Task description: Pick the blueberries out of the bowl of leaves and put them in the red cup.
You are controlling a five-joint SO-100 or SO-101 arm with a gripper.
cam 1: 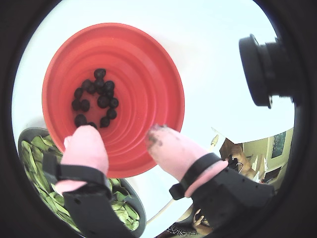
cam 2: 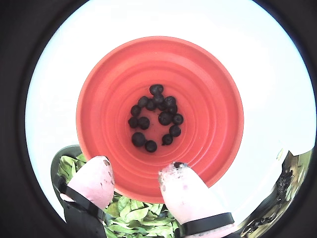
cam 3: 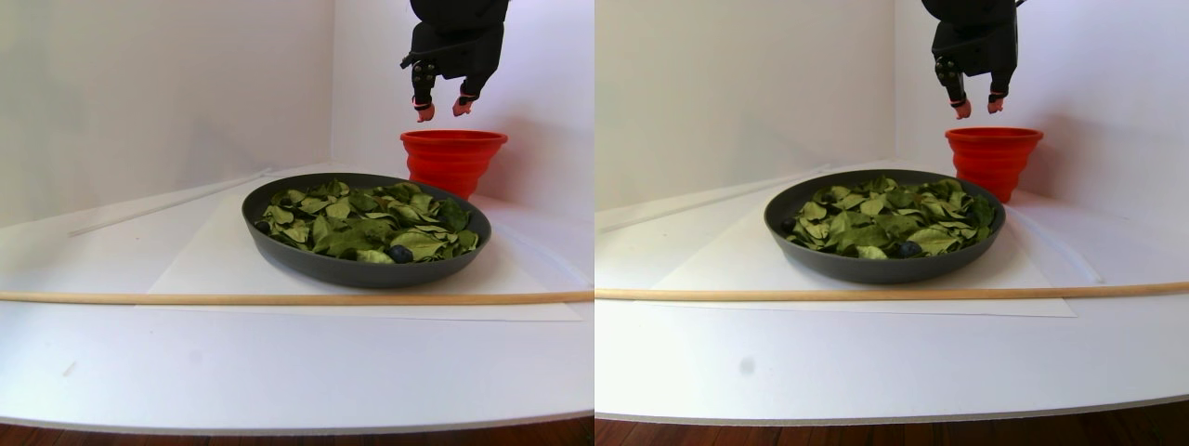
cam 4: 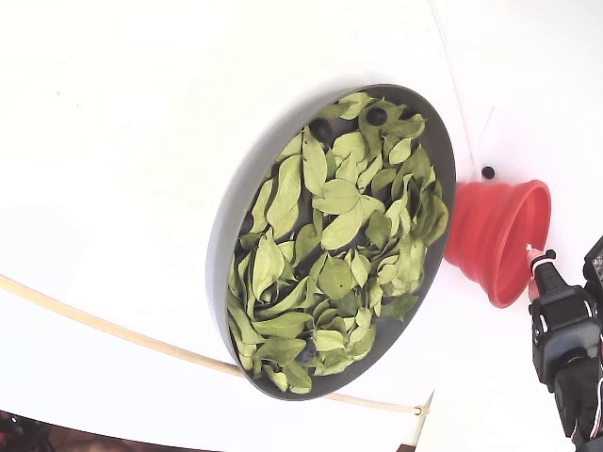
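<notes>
The red cup [cam 1: 143, 74] sits right under my gripper [cam 1: 121, 136] and holds several blueberries [cam 1: 96, 99] at its bottom; both wrist views show this [cam 2: 156, 116]. The gripper's pink fingertips [cam 2: 101, 161] are apart and empty, hovering above the cup's rim [cam 3: 452, 153]. The dark grey bowl [cam 3: 353, 271] stands beside the cup, full of green leaves [cam 3: 362, 218]. A blueberry [cam 3: 400, 253] lies among the leaves near the front rim, and another [cam 4: 377, 116] shows in the fixed view. One dark berry [cam 4: 487, 172] lies on the table beside the cup [cam 4: 495, 235].
A long wooden stick [cam 3: 279, 298] lies across the table in front of the bowl. White walls stand close behind the cup. A second camera [cam 1: 262, 69] juts out at the gripper's side. The table edge runs along the front.
</notes>
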